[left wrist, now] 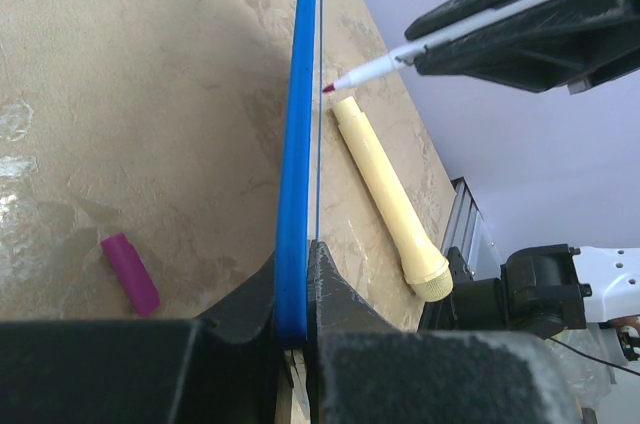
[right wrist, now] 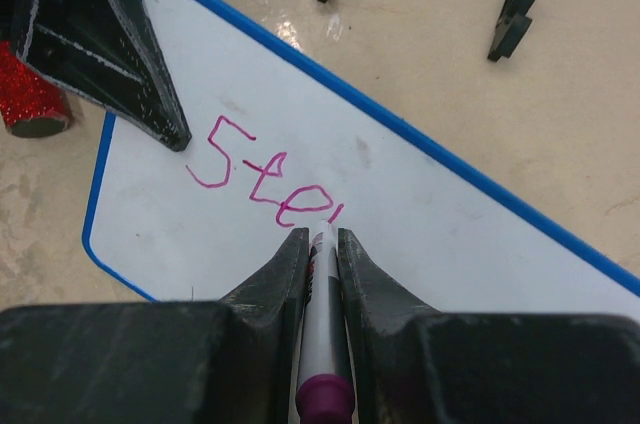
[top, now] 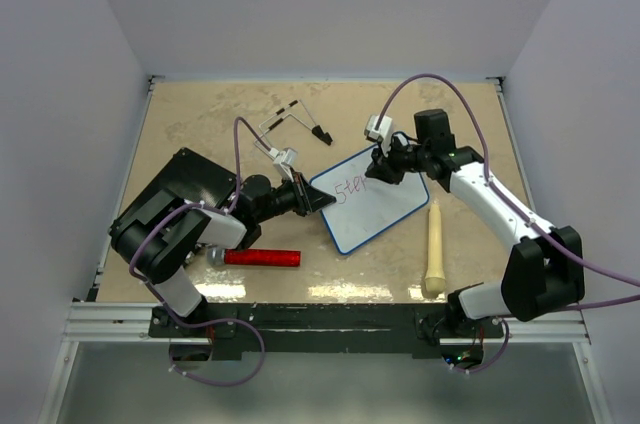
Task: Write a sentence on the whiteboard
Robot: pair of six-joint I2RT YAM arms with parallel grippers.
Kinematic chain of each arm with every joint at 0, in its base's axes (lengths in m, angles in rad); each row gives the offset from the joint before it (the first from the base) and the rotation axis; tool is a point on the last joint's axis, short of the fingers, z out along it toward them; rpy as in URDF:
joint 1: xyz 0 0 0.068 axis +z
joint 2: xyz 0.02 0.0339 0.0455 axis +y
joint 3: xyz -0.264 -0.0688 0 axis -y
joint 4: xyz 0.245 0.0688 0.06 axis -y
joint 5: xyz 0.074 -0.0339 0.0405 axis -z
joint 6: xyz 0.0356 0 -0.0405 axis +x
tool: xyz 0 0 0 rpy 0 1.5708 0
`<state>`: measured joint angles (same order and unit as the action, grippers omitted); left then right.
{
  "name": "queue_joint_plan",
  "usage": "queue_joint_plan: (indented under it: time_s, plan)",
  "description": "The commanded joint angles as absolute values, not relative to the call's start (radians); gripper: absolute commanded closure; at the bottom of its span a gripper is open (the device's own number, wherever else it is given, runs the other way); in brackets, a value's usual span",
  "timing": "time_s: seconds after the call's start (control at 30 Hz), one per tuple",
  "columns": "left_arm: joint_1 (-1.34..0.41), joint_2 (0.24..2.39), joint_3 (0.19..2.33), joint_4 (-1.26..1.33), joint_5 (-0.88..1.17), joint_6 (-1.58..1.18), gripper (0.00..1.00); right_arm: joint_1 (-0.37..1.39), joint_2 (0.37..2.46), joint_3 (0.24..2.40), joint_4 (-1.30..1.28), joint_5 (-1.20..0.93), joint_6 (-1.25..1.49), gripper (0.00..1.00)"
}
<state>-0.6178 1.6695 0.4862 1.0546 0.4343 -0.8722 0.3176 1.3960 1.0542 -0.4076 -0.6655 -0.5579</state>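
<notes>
Whiteboard point(top: 385, 212) was found at the middle of the surface point(top: 200, 124), turned on the diagonal between the two arms, and the sentence point(right wrist: 265, 179) was only just begun on it. In purple-pink, "Ste" could be read near one corner, with a further stroke started right at the marker tip. Whether that letter was finished could not be told, since the tip hid it. No second word and no second line had been put down, and most of the white face was bare. The task was therefore judged to be at an early stage: one word nearly done, the rest left to write.

The left gripper point(left wrist: 305, 259) was shut tight on the whiteboard's blue rim, the edge pinched between both fingers, so the board was steadied. The right gripper point(right wrist: 318, 236) was closed on the marker point(right wrist: 322, 294), gripped along its barrel with the tip aimed at the writing. The tip was seen at the board's face, but contact could not be confirmed. A purple cap point(left wrist: 130, 272) was lying on the surface beside the board.
</notes>
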Motion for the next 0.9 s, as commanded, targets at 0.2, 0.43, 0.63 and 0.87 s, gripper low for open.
queue_joint_plan:
  time_s: [0.2,0.43,0.63,0.87]
  plan:
    - [-0.627,1.648,0.483,1.135,0.465,-0.836,1.0,0.313,1.408,1.101,-0.293,-0.673,-0.499,1.0]
    - [-0.627,1.647,0.483,1.135,0.465,-0.834,1.0,0.31,1.413,1.094,-0.279,-0.64,-0.486,1.0]
    - [-0.627,1.646,0.483,1.134,0.463,-0.834,1.0,0.284,1.401,1.086,-0.27,-0.618,-0.482,1.0]
    - [-0.627,1.647,0.482,1.134,0.463,-0.834,1.0,0.276,1.402,1.069,-0.313,-0.623,-0.518,1.0]
